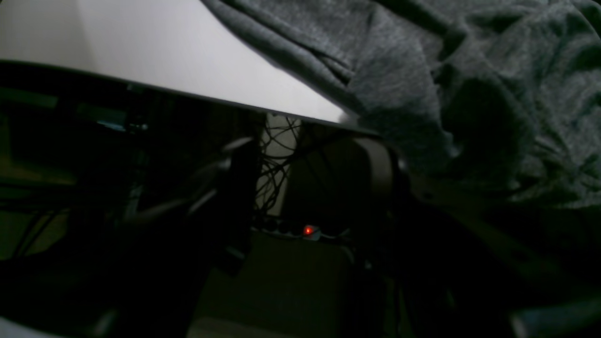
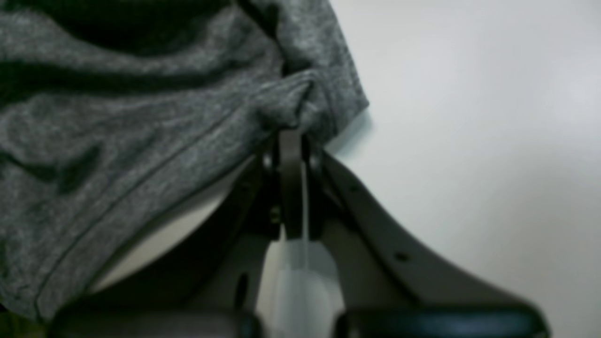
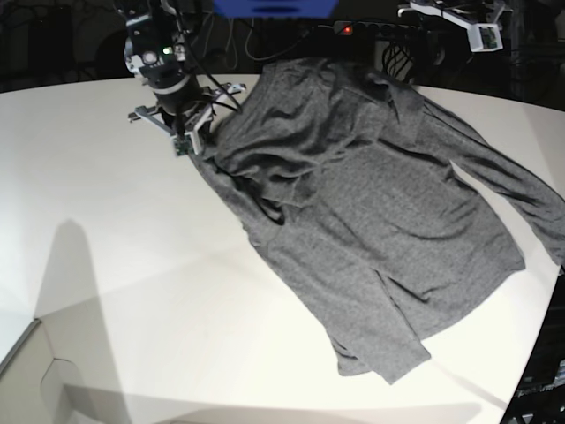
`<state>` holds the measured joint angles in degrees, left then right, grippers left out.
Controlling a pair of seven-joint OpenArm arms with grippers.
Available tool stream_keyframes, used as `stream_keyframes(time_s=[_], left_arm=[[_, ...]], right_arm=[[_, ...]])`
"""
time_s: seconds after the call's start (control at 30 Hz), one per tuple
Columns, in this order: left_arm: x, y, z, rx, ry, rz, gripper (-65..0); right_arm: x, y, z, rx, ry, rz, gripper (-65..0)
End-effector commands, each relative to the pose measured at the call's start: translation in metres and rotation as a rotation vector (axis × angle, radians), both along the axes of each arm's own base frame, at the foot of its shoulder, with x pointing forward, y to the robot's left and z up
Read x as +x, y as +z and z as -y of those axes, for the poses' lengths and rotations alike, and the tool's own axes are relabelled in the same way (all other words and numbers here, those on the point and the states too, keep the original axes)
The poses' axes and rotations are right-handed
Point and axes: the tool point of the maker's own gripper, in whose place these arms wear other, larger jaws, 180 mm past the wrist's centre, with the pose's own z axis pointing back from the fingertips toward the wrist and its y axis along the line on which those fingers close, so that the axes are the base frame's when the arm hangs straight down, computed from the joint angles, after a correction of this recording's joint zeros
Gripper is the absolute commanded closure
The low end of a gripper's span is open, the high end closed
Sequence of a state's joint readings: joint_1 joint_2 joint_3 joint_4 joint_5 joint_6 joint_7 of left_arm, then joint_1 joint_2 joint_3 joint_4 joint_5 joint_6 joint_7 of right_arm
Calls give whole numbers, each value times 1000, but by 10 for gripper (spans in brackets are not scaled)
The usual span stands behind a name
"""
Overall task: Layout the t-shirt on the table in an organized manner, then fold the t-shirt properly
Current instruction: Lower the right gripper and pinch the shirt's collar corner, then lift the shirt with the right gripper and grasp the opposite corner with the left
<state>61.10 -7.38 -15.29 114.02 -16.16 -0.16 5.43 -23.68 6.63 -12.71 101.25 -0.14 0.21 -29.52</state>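
T-shirt [image 3: 371, 212] lies spread but rumpled across the table [image 3: 115, 265], one sleeve trailing past the right-hand rim. Right gripper [image 2: 292, 134], at the shirt's upper-left corner, has its jaws pressed together on a bunched fold of fabric. Left gripper [image 3: 481, 31] raised off the table at far right; its jaws are partly open.

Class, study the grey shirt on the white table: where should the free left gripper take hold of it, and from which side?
Probably the sleeve stretched out toward the table's right edge in the base view, coming from that edge. The t-shirt lies flat and single-layered there, opposite the bunched corner the right gripper already pinches, so pulling apart should spread it.
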Motion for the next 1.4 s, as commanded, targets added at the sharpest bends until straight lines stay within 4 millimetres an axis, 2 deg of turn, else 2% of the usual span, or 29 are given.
stream_keyframes(time_s=[0.0,0.1,0.17,0.37,0.53,0.63,0.83,0.9,0.97,1.2,1.37], left_arm=[[0,7,-1,8,-2,21,-303],[0,9,-9,25,15,24,-303],[0,10,-12,33,19,25,-303],[0,10,-13,35,18,25,-303],[1,10,-12,33,19,27,-303],[3,10,-12,33,19,33,-303],[10,12,-11,31,19,53,-303],[10,12,-11,31,19,53,-303],[10,12,-11,31,19,53,-303],[10,12,-11,31,19,53,-303],[10,12,-12,32,19,53,-303]], right_arm=[[13,13,-1,7,2,59,0],[17,16,0,7,2,71,0],[25,25,-1,9,2,98,0],[28,46,-1,6,1,102,0],[10,37,0,-9,-5,-11,0],[4,31,-5,4,-17,-65,-65],[2,31,-9,16,-20,-76,-294],[3,31,-9,16,-20,-73,-348],[10,35,-9,16,-21,-55,-369],[30,45,-9,15,-22,-14,-370],[23,20,-7,0,-23,-79,-370]])
